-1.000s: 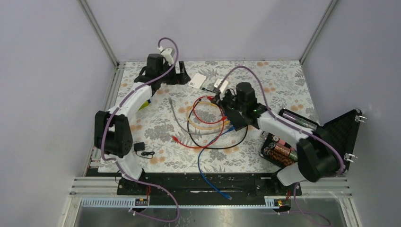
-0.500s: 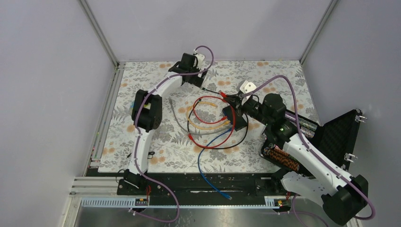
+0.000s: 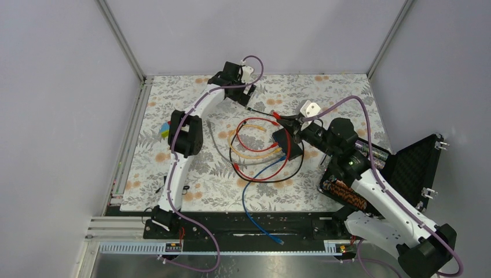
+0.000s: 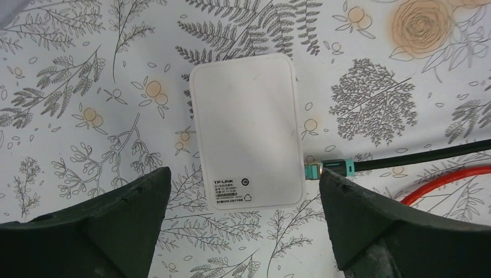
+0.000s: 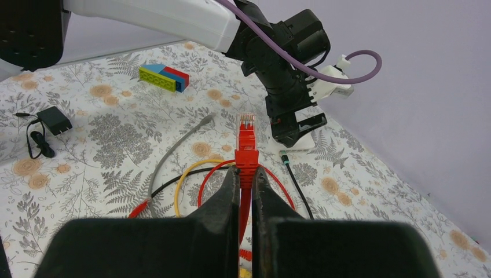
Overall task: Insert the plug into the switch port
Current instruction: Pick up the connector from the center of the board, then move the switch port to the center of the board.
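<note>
My right gripper (image 5: 245, 171) is shut on a red plug (image 5: 247, 142), which sticks out ahead of the fingers, its clear tip forward. In the top view this gripper (image 3: 283, 119) hovers just behind the flat black switch box (image 3: 288, 143); its port is not discernible. My left gripper (image 4: 246, 197) stands wide open above a small white rounded box (image 4: 246, 130), its fingers (image 4: 116, 226) apart from it on either side. A black cable's teal plug (image 4: 329, 168) meets that box's right side. In the top view the left gripper (image 3: 242, 94) is at the back centre.
Red, yellow, grey, black and blue cables (image 3: 255, 153) loop on the flowered mat beside the switch. Toy bricks (image 5: 164, 78) and a small black adapter (image 5: 55, 120) lie to the left. An open black case (image 3: 414, 162) with batteries (image 3: 346, 192) stands at the right.
My left arm has come down over the white box, and its jaws have widened. The right arm has stretched out and carried the red plug a little to the right.
</note>
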You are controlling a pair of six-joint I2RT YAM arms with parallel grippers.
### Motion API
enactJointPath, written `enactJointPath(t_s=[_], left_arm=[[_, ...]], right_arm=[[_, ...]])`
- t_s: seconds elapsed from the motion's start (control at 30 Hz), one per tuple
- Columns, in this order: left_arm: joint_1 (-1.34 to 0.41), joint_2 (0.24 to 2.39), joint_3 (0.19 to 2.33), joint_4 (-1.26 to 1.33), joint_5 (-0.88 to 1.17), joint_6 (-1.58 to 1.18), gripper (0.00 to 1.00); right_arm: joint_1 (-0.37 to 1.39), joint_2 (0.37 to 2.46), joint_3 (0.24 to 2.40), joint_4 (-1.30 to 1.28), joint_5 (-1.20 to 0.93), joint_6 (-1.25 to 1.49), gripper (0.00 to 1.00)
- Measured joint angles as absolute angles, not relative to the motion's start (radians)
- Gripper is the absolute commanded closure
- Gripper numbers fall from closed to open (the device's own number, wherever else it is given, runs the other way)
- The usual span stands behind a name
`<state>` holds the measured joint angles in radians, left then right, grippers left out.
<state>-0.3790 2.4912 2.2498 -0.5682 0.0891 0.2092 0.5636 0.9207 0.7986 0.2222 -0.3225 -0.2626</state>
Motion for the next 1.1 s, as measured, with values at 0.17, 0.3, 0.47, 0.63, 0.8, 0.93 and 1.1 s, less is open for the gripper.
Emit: enactJointPath(t_s=[0.17, 0.3, 0.47, 0.63, 0.8, 0.93, 1.1], left_arm=[[-0.378, 2.503, 2.284, -0.603, 0.14, 0.204, 0.07], [-0.378, 2.502, 2.234, -0.599, 0.187, 0.171, 0.2], [-0.374, 2.498, 2.218, -0.56, 0.175, 0.091, 0.19], [-0.35, 2.497, 2.216, -0.538, 0.176, -0.025, 0.19], [-0.332, 2.497, 2.197, -0.54, 0.16, -0.081, 0.21], [-0.326, 2.491, 2.175, -0.545, 0.159, -0.122, 0.26], [-0.326, 2.411, 2.04, -0.527, 0.157, -0.156, 0.32]], right_arm=[[0.564, 0.899, 0.799, 0.226, -0.323, -0.266, 1.0], [0.564, 0.883, 0.799, 0.229, -0.321, -0.276, 1.0], [0.564, 0.862, 0.799, 0.228, -0.314, -0.284, 1.0], [0.564, 0.841, 0.799, 0.229, -0.314, -0.284, 1.0], [0.564, 0.829, 0.799, 0.228, -0.315, -0.284, 1.0], [0.564, 0.826, 0.799, 0.228, -0.315, -0.284, 1.0], [0.564, 0.825, 0.799, 0.229, -0.315, -0.284, 1.0]])
